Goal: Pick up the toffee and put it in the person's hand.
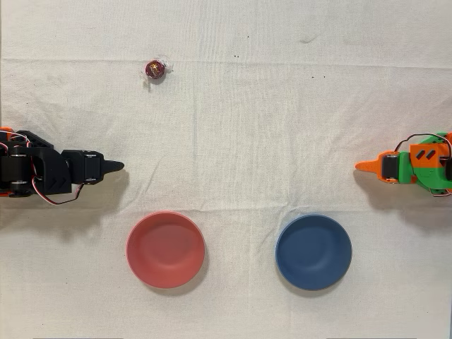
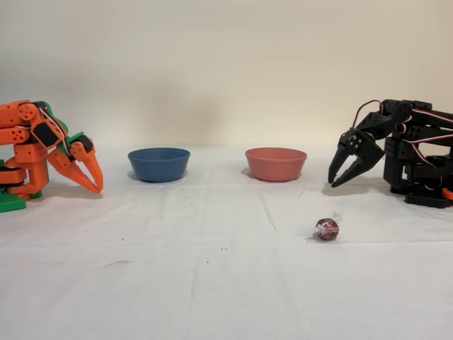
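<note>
Two bowls, one red (image 1: pixel 165 249) and one blue (image 1: pixel 313 252), sit side by side on the white cloth (image 1: pixel 282 106), well apart from the toffee (image 1: pixel 155 69), which lies alone on open cloth. From the side, the black gripper (image 2: pixel 337 177) hangs near the red bowl, jaws slightly parted, holding nothing. No writing is legible. An orange arm (image 2: pixel 42 152) stands idle.

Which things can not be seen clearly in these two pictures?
- Black arm: in the overhead view the left edge cuts off its base; in the fixed view the right edge does.
- Gripper: from above, the fingers overlap into one point, so their gap is hidden.
- Toffee: too small in both views to read its wrapper.
- Red bowl and blue bowl: in the fixed view their walls hide the insides.
</note>
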Action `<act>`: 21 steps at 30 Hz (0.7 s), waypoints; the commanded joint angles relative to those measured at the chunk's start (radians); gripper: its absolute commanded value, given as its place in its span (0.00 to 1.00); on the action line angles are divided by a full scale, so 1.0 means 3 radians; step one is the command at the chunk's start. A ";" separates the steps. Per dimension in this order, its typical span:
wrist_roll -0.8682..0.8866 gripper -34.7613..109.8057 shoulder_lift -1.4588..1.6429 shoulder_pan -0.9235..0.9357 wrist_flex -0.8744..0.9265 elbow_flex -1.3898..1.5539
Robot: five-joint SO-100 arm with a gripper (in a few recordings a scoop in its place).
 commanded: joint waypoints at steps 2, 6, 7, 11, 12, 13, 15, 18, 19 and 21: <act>0.0031 0.24 0.0230 0.0010 0.0010 0.0046; 0.0041 0.24 0.0230 0.0010 0.0010 0.0046; 0.0046 0.24 0.0230 0.0010 0.0010 0.0046; 0.0051 0.24 0.0230 0.0015 0.0005 0.0046; 0.0051 0.24 0.0230 0.0015 0.0005 0.0046; 0.0051 0.24 0.0230 0.0015 0.0005 0.0046; 0.0056 0.24 0.0230 0.0015 0.0005 0.0046; 0.0056 0.24 0.0230 0.0015 0.0005 0.0046; 0.0056 0.24 0.0230 0.0015 0.0005 0.0046; 0.0056 0.24 0.0230 0.0015 0.0005 0.0046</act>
